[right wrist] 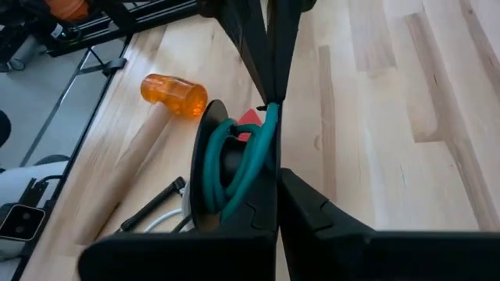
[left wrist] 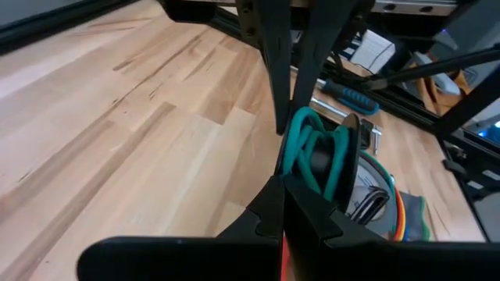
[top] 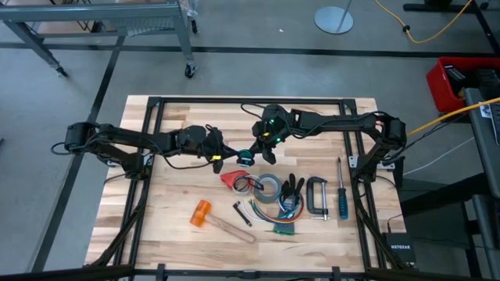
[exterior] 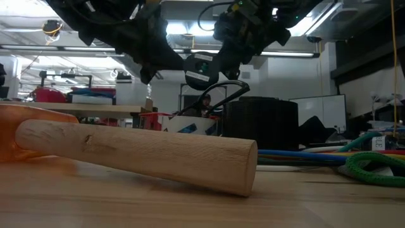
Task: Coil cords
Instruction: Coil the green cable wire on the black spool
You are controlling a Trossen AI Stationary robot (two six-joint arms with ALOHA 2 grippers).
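Left pincer [top: 221, 158] and right pincer [top: 262, 148] clamped, apparently on teal-wound cord spool [top: 244, 157], above counter [top: 172, 195].

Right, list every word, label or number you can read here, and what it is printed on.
"NETGEAR": on the black box at the table's near right corner, high view.
White labels on the boxes behind the table, low view: too blurred to read.
Nothing else legible; the tools and the cord spool show no readable print.
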